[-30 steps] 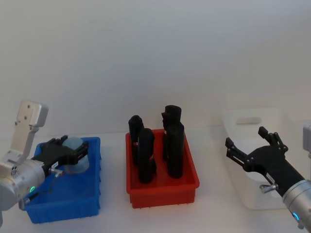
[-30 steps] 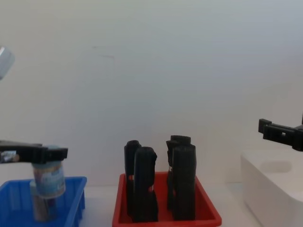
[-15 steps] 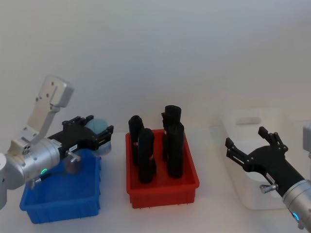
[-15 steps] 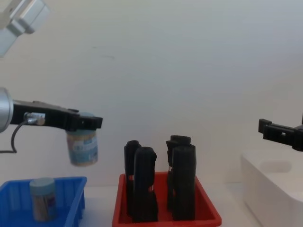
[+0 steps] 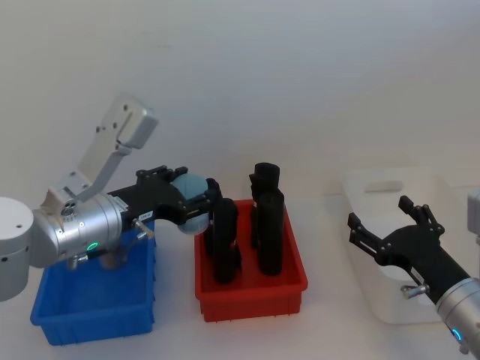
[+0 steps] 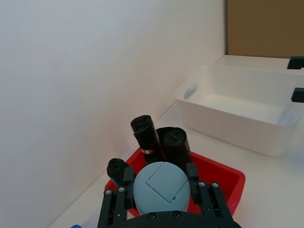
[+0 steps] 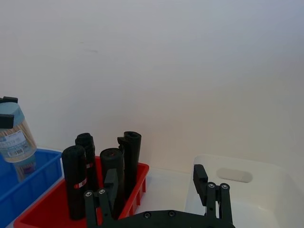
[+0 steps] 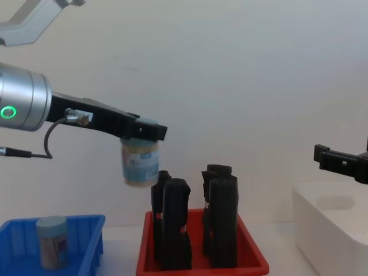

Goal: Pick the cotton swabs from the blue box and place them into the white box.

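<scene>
Currently left hand [image 5: 193, 201] pinches one cotton swab jar [image 8: 140, 163] at its lid, up in the air over the left edge of the red tray [image 5: 251, 292], between blue box [image 5: 94, 319] and white box [image 5: 382, 184]. Second jar [image 8: 52, 241] stands upright in the blue box. Right hand [image 5: 379, 212] hovers with fingers spread over the white box's left side, gripping nothing.

I am holding a cotton swab jar [image 5: 189, 187] in my left gripper [image 5: 198, 195] at the red tray's [image 5: 251, 291] left edge, right gripper [image 5: 379, 212] hovering spread near the white box [image 5: 390, 185].
</scene>
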Available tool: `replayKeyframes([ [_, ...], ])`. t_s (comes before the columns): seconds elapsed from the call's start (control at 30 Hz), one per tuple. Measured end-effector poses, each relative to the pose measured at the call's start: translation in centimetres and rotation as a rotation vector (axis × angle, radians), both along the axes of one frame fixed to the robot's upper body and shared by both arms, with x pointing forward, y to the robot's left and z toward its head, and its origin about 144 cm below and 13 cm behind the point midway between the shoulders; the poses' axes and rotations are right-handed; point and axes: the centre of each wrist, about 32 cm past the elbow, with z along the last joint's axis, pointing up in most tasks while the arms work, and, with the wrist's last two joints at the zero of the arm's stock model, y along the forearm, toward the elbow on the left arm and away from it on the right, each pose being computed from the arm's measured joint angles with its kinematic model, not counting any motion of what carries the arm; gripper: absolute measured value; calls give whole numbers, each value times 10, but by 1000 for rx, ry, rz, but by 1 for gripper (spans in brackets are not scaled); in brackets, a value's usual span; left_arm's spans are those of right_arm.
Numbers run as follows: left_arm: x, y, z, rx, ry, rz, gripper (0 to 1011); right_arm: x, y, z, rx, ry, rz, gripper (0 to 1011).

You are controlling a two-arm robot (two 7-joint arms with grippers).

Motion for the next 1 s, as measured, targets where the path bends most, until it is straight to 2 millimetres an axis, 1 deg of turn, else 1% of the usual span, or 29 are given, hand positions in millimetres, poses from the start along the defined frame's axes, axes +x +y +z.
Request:
replayKeyframes([
  [0.33, 9, -13, 13, 20, 36, -107, 669, 0, 0, 0, 0, 0, 0, 1002],
  [0.7, 19, -19, 18, 22, 84, -177, 669, 0, 0, 0, 0, 0, 0, 1001],
  [1.0, 22, -21, 20, 22, 99, -199, 669, 0, 0, 0, 0, 0, 0, 1001],
])
